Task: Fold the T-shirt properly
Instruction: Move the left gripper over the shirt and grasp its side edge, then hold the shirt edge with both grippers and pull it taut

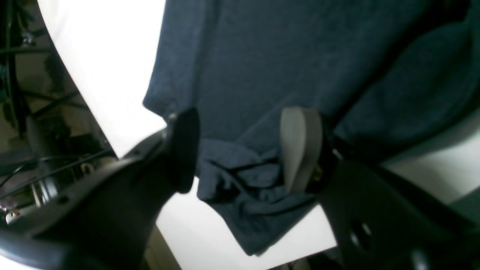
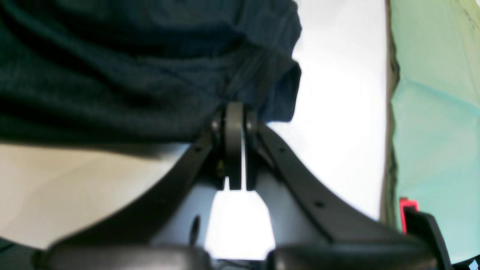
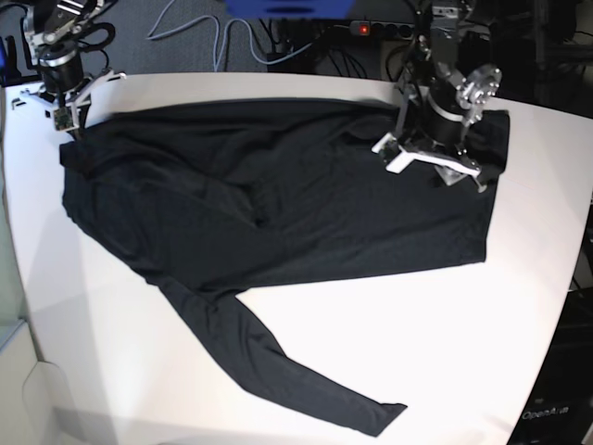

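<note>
The T-shirt [image 3: 278,204], charcoal-black and long-sleeved, lies spread on the white table [image 3: 445,343], with one sleeve [image 3: 278,371] trailing toward the front edge. My right gripper [image 3: 69,125] is at the shirt's far-left corner. In the right wrist view it [image 2: 235,107] is shut, its tips empty above the fabric's edge [image 2: 262,75]. My left gripper [image 3: 443,171] hangs over the shirt's right end. In the left wrist view it [image 1: 242,150] is open, and its fingers [image 1: 300,150] straddle a bunched fold of the shirt [image 1: 243,180] near the table edge.
Cables and a power strip [image 3: 371,28] lie behind the table's far edge. A green surface [image 2: 435,112] and a red-tipped part [image 2: 407,204] lie beyond the table edge in the right wrist view. Bare white table [image 3: 519,278] extends right of the shirt.
</note>
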Robot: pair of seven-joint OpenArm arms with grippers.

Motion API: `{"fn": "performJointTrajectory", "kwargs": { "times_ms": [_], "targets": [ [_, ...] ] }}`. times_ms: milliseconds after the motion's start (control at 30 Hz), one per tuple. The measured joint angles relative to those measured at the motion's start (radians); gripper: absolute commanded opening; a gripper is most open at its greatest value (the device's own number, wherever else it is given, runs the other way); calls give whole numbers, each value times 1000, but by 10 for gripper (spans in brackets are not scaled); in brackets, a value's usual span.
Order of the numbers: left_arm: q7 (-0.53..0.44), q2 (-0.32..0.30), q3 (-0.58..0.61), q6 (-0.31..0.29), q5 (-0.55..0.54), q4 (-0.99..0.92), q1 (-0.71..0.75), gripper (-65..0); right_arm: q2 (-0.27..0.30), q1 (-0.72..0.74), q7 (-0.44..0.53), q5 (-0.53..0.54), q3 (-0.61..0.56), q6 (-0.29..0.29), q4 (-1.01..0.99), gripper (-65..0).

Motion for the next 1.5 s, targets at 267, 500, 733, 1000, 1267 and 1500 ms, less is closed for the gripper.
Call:
{"fn": "performJointTrajectory", "kwargs": {
  "times_ms": [267, 500, 733, 1000, 1267, 1500],
  "targets": [
    [42, 147, -253, 5, -157, -2, -96, -315, 0, -1, -1, 0, 1, 0, -21, -643],
    [151, 187, -446, 27, -349, -4, -139, -315, 3, -1, 0, 0, 2, 0, -22, -643],
    [217, 193, -512, 13, -434, -91, -134, -315, 6, 0, 0, 0, -2, 0, -51, -643],
    [162, 190, -510, 9, -438, -225, -143, -315, 3, 2, 0, 0, -5, 0, -54, -643],
    [156, 196, -510, 8, -441, -236, -174, -315, 3, 2, 0, 0, -4, 0, -54, -643],
    [159, 196, -510, 8, -440, -269, -176, -315, 3, 2, 0, 0, -2, 0, -54, -643]
  ]
}}
